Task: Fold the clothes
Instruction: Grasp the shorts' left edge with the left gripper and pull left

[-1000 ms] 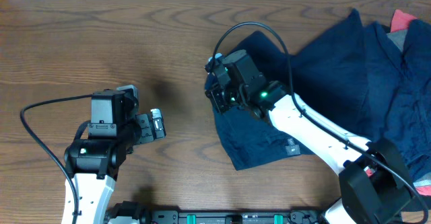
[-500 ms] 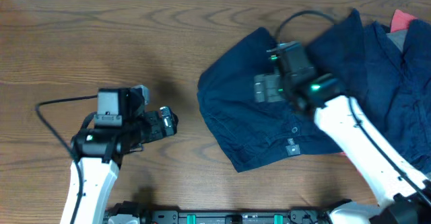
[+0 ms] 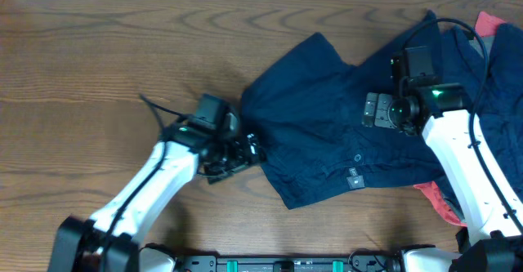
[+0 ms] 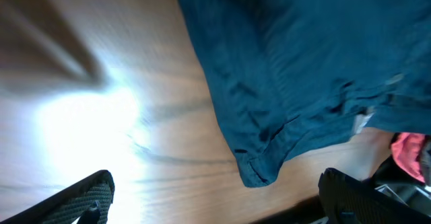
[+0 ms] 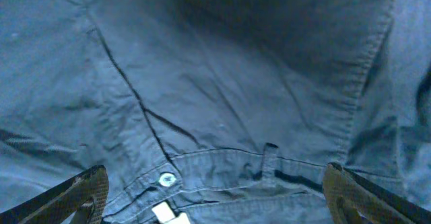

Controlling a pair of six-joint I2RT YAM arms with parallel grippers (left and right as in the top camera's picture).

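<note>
Overhead, your left arm [image 3: 151,182] stretches right, the left gripper [image 3: 243,151] spread wide at the left edge of the crumpled navy-blue cloth shorts [image 3: 315,121], perhaps touching; your right gripper [image 3: 374,110], also wide, hangs over their middle.

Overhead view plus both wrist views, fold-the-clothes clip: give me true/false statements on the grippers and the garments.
The right gripper hangs over the navy shorts. True.
The left gripper is shut on the shorts' edge. False: it is open, holding nothing, by their left edge.
The shorts lie neatly folded. False: they are spread out and rumpled.
Red-pink cloth shows at the overhead view's right edge. True.
The right wrist view shows a waistband button. True.
</note>
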